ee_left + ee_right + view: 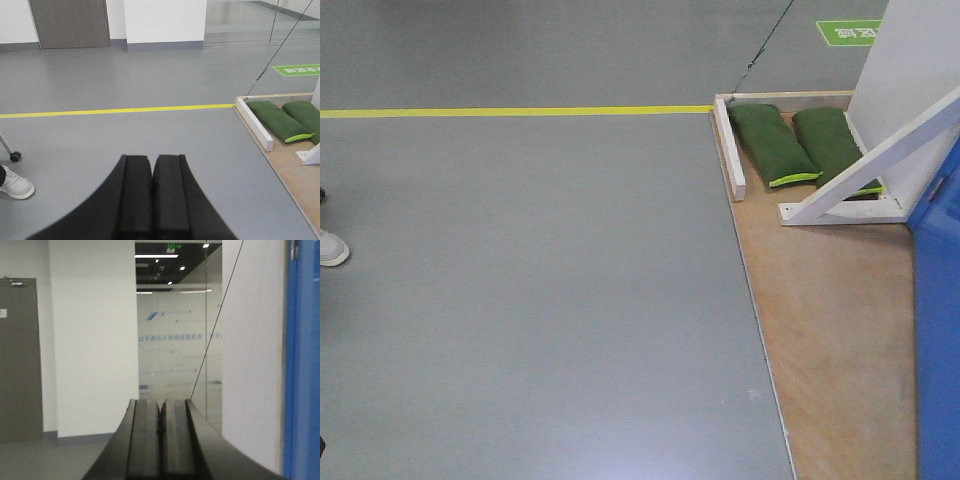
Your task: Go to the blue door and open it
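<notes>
Left gripper and right gripper pinched closed, empty; I see the glossy bright-blue door panel at my right, handle unseen, opening not yet started.

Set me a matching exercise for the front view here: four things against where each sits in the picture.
Things:
1. blue door
2. sandbags
3. yellow line
4. shoe

Places:
A. left edge
B. straight across, near the top
C. right edge
D. on the wooden platform, upper right

Pairs: 1-C, 2-D, 3-B, 4-A
</notes>
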Robot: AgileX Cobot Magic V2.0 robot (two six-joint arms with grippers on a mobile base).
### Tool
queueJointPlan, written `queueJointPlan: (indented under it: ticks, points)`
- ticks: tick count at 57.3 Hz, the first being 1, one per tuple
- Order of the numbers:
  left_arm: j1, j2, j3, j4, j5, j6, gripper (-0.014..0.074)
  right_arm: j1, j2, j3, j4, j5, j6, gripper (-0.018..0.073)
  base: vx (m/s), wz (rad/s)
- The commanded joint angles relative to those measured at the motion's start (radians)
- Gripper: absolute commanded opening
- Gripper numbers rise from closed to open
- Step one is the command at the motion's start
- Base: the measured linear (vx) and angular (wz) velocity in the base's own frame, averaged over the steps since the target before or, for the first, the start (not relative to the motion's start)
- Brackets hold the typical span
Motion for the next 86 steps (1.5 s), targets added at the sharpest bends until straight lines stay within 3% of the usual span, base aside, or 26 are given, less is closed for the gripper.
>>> queueJointPlan:
  ticks: [1,5,13,23,29,40,47,53,64,78,86]
  points:
    - [-0.007,-0.011,-0.026,-0.006,-0.077,0.001,0.0073,-0.079,0.019,-0.056,-0.056,-0.204,-0.010,0.0012,0.00,0.00]
    - [-0.007,-0.011,-0.026,-0.006,-0.077,0.001,0.0073,-0.173,0.041,-0.084,-0.068,-0.268,-0.010,0.0012,0.00,0.00]
    - [-0.007,-0.011,-0.026,-0.006,-0.077,0.001,0.0073,-0.457,0.098,-0.150,-0.047,-0.391,-0.010,0.0012,0.00,0.00]
    - [-0.007,-0.011,-0.026,-0.006,-0.077,0.001,0.0073,-0.760,0.140,-0.202,0.107,-0.440,-0.010,0.0012,0.00,0.00]
    - [-0.007,-0.011,-0.026,-0.006,-0.077,0.001,0.0073,-0.884,0.143,-0.211,0.225,-0.460,-0.010,0.0012,0.00,0.00]
    - [-0.007,-0.011,-0.026,-0.006,-0.077,0.001,0.0073,-1.021,0.137,-0.211,0.349,-0.550,-0.009,0.0012,0.00,0.00]
    - [-0.007,-0.011,-0.026,-0.006,-0.077,0.001,0.0073,-1.131,0.162,-0.211,0.477,-0.590,-0.010,0.0012,0.00,0.00]
    - [-0.007,-0.011,-0.026,-0.006,-0.077,0.001,0.0073,-1.233,0.214,-0.211,0.511,-0.592,-0.010,0.0012,0.00,0.00]
    - [-0.007,-0.011,-0.026,-0.006,-0.077,0.001,0.0073,-1.315,0.357,-0.211,0.489,-0.592,-0.045,0.0012,0.00,0.00]
    - [-0.007,-0.011,-0.026,-0.006,-0.077,0.001,0.0073,-1.315,0.549,-0.211,0.415,-0.593,-0.180,0.0012,0.00,0.00]
    - [-0.007,-0.011,-0.026,-0.006,-0.077,0.001,0.0073,-1.312,0.616,-0.211,0.358,-0.592,-0.181,0.0012,0.00,0.00]
